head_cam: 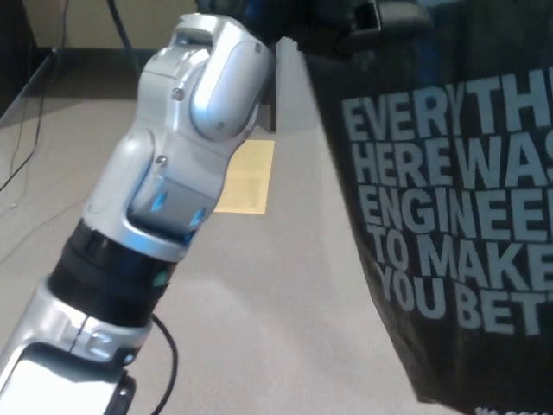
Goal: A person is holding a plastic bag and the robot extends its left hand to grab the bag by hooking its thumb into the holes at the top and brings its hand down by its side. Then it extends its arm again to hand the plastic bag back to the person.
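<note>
Glossy black plastic bag with pale block lettering (pixel 449 216), hanging off the left hand (pixel 346 22) up top, fingers probably hooked in but can't tell, smooth silver forearm (pixel 173 147), beige carpet floor (pixel 276 303)

The grey-beige carpeted floor (pixel 285 285) fills the lower middle of the head view. A flat yellow rectangular sheet (pixel 246 177) lies directly on it. Left of the yellow sheet, thin dark cables (pixel 19 154) trail over the carpet. Beyond the sheet, the floor meets a dark baseboard (pixel 86 57) under a pale wall. Nearer than the sheet, the carpet shows only soft shadow.
</note>
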Controlling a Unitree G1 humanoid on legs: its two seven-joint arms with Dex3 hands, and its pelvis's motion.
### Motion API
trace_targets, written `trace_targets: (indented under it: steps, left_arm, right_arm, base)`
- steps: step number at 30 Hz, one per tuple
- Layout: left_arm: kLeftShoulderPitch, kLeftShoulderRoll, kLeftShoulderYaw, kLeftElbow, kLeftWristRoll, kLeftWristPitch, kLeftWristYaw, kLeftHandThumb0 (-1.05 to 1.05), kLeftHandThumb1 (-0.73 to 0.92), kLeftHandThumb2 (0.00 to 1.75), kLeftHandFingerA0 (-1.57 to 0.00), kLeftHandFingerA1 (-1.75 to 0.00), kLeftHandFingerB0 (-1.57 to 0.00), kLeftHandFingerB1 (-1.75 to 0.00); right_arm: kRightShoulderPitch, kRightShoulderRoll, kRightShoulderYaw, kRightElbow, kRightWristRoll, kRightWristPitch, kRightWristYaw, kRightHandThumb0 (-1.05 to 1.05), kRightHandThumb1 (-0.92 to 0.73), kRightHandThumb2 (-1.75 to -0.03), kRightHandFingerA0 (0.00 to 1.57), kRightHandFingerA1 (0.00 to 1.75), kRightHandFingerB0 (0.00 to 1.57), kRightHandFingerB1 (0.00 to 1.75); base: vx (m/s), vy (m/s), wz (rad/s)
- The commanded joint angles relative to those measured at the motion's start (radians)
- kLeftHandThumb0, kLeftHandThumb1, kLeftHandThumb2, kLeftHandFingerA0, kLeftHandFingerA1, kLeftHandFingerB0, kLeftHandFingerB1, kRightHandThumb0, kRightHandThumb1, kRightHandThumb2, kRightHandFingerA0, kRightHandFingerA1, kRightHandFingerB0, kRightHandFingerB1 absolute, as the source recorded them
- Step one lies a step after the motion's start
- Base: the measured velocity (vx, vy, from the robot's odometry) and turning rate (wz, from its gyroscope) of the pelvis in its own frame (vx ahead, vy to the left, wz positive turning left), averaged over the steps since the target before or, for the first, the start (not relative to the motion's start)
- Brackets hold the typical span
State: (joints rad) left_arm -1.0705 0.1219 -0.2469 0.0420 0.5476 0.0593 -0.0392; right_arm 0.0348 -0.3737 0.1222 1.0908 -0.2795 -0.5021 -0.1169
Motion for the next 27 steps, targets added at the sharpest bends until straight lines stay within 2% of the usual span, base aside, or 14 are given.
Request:
trace_targets:
  steps: [1,8,9,11,12,14,17,20,21,23,24,25,26,27]
  left_arm:
    - [0.098,0.143,0.002,-0.2,-0.152,0.248,-0.43,-0.86,0.45,0.55,0.0,0.0,0.0,0.0]
    - [0.262,0.239,0.084,-0.316,-0.21,0.176,-0.417,-0.92,0.45,0.61,0.0,0.0,0.0,0.0]
    - [0.32,0.25,0.106,-0.34,-0.228,0.15,-0.404,-0.78,0.43,0.85,0.0,-0.01,0.0,0.0]
    - [0.431,0.269,0.133,-0.399,-0.219,0.132,-0.378,-0.78,0.42,0.85,0.0,0.0,0.0,-0.01]
    - [0.527,0.28,0.166,-0.4,-0.242,0.045,-0.342,-0.85,0.48,0.65,0.0,-0.19,0.0,-0.04]
    - [0.691,0.247,0.226,-0.406,-0.322,-0.06,-0.29,-0.59,0.36,0.79,-0.04,-0.29,-0.03,-0.18]
    - [0.871,0.223,0.27,-0.37,-0.369,-0.201,-0.241,-0.56,0.33,0.77,-0.01,-0.36,0.0,-0.23]
    - [1.077,0.178,0.308,-0.285,-0.422,-0.379,-0.191,-0.58,0.4,0.54,-0.08,-0.27,-0.08,-0.25]
    - [1.15,0.164,0.32,-0.243,-0.42,-0.439,-0.161,-0.51,0.35,0.75,-0.04,-0.33,-0.05,-0.33]
    - [1.205,0.144,0.333,-0.214,-0.434,-0.465,-0.153,-0.58,0.41,0.54,-0.12,-0.26,-0.12,-0.27]
    - [1.253,0.132,0.347,-0.162,-0.419,-0.501,-0.12,-0.32,0.16,0.79,0.0,-0.49,0.0,-0.48]
    - [1.285,0.123,0.354,-0.109,-0.403,-0.532,-0.088,-0.57,0.43,0.54,-0.21,-0.29,-0.18,-0.28]
    - [1.325,0.112,0.363,-0.038,-0.38,-0.573,-0.046,-0.57,0.43,0.54,-0.21,-0.29,-0.18,-0.28]
    - [1.344,0.113,0.371,0.012,-0.363,-0.603,-0.023,-0.29,0.2,0.82,-0.05,-0.5,-0.05,-0.49]
  right_arm:
    - [0.007,-0.025,0.015,0.006,-0.021,0.014,0.007,-0.3,-0.69,-0.61,0.81,0.52,0.63,0.45]
    - [-0.025,-0.022,0.012,0.006,-0.011,0.025,0.013,-0.3,-0.68,-0.61,0.82,0.54,0.64,0.46]
    - [-0.024,-0.021,0.015,0.007,-0.014,0.023,0.012,-0.3,-0.69,-0.61,0.81,0.52,0.64,0.45]
    - [-0.018,-0.026,0.015,0.005,-0.014,0.016,0.013,-0.29,-0.69,-0.61,0.81,0.52,0.64,0.45]
    - [-0.015,-0.027,0.015,-0.003,-0.014,0.019,0.013,-0.29,-0.69,-0.61,0.8,0.51,0.64,0.45]
    - [-0.012,-0.033,0.011,-0.009,-0.01,0.015,0.015,-0.3,-0.69,-0.61,0.8,0.51,0.64,0.45]
    - [-0.01,-0.035,0.009,-0.015,-0.012,0.019,0.002,-0.3,-0.69,-0.61,0.79,0.49,0.62,0.44]
    - [-0.01,-0.03,-0.006,-0.016,0.003,-0.001,-0.007,-0.29,-0.69,-0.61,0.78,0.51,0.61,0.44]
    - [-0.018,-0.028,-0.008,-0.014,0.005,0.005,-0.007,-0.3,-0.69,-0.61,0.79,0.51,0.62,0.44]
    - [-0.02,-0.025,-0.009,-0.009,0.009,0.006,-0.004,-0.3,-0.68,-0.61,0.79,0.52,0.62,0.44]
    - [-0.026,-0.022,-0.011,-0.008,0.011,0.013,-0.001,-0.29,-0.68,-0.61,0.79,0.51,0.61,0.44]
    - [-0.028,-0.024,-0.008,-0.008,0.008,0.01,-0.001,-0.29,-0.69,-0.61,0.79,0.51,0.61,0.44]
    - [-0.03,-0.027,-0.004,-0.008,0.002,0.005,-0.003,-0.29,-0.69,-0.61,0.79,0.51,0.61,0.44]
    - [-0.03,-0.025,-0.001,-0.013,-0.001,0.007,-0.005,-0.29,-0.69,-0.61,0.78,0.51,0.61,0.44]
  base:
    - [0.0,0.0,0.0]
    - [0.0,0.0,0.0]
    - [0.0,0.0,0.0]
    - [0.0,0.0,0.0]
    - [0.0,0.0,0.0]
    - [0.0,0.0,0.0]
    - [0.0,0.0,0.0]
    - [0.0,0.0,0.0]
    - [0.0,0.0,0.0]
    - [0.0,0.0,0.0]
    - [0.0,0.0,0.0]
    - [0.0,0.0,0.0]
    - [0.0,0.0,0.0]
    - [0.0,0.0,0.0]
